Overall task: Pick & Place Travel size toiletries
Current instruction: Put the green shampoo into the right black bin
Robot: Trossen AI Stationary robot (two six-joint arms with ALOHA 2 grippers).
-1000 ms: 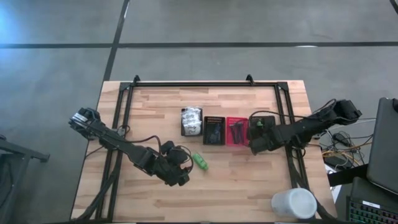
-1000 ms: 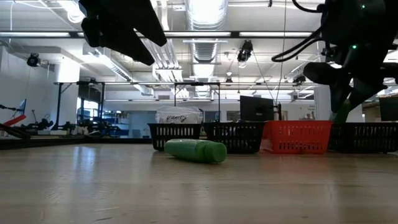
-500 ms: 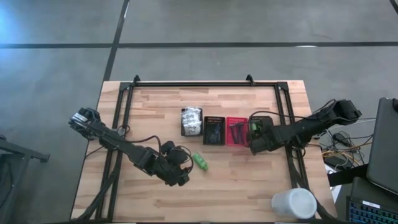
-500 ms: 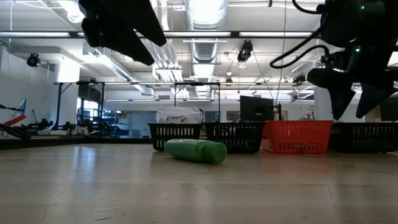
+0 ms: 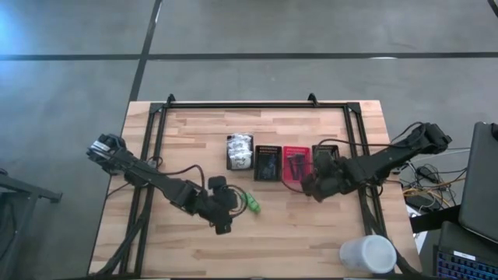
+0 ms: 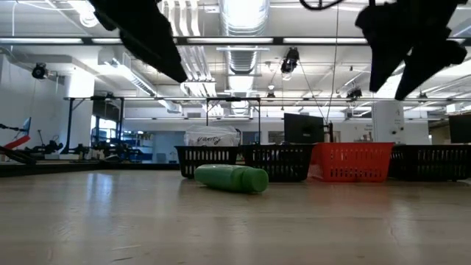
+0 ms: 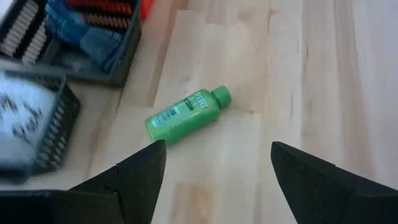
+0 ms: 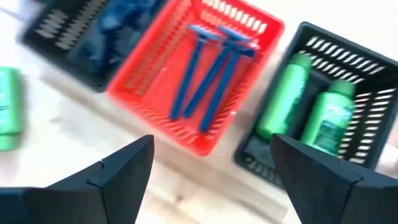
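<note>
Landmark: the red basket [image 5: 295, 165], third in the row of four on the table [image 5: 311, 233].

1. White cup [image 5: 366, 254]. Nearest the table's front edge, well to the right of the red basket. Not part of the job.

2. Left gripper [image 5: 227, 211]. In front of the row and well left of the red basket, jaws wide and empty. A second ago it sat a little farther from the loose bottle; now it is just beside it, lined up on it in its own wrist view.

3. Loose green bottle [image 5: 249, 202]. Lying on its side on bare wood, in front and left of the red basket, untouched.

4. Right gripper [image 5: 313, 184]. Front right corner of the red basket. A second ago it was over the black basket [image 5: 325, 153] to the right, jaws narrow; since then they have spread and the gripper has drawn back, empty.

5. Two green bottles [image 8: 314, 111]. Inside that right-hand black basket. Judgement: one delivery just finished.

6. Razors [image 8: 211, 68]. Blue-handled, lying in the red basket.

7. White packets [image 5: 240, 150]. In the far-left basket.

Judgement: the loose bottle looks next.
</note>
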